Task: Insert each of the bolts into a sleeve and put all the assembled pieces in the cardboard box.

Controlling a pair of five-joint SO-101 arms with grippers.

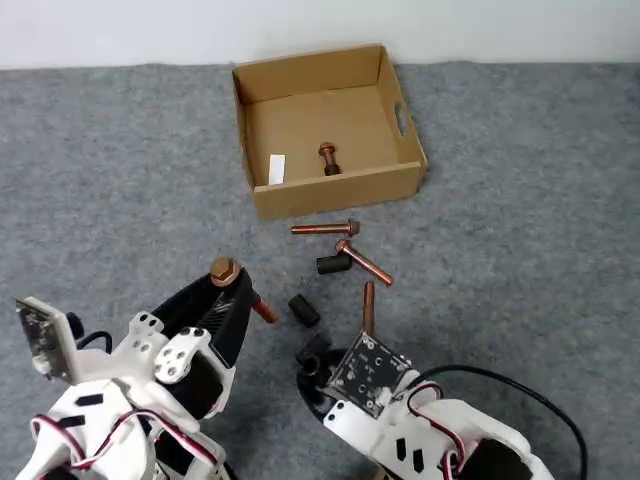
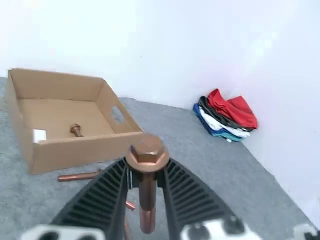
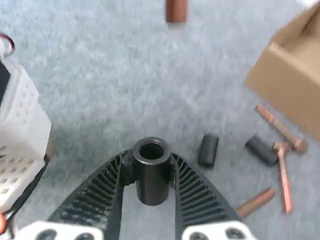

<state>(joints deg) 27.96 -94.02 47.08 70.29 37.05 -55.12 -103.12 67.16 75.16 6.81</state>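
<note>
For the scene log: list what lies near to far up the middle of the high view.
Held sleeve in the right gripper → loose sleeve → farther sleeve → level bolt → cardboard box → assembled piece inside it.

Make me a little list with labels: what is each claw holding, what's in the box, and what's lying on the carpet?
left claw: shut on a copper bolt, head up
right claw: shut on a black sleeve
cardboard box: one assembled piece inside
loose bolts: three, on the carpet in front of the box
loose sleeves: two, lying among those bolts
</note>
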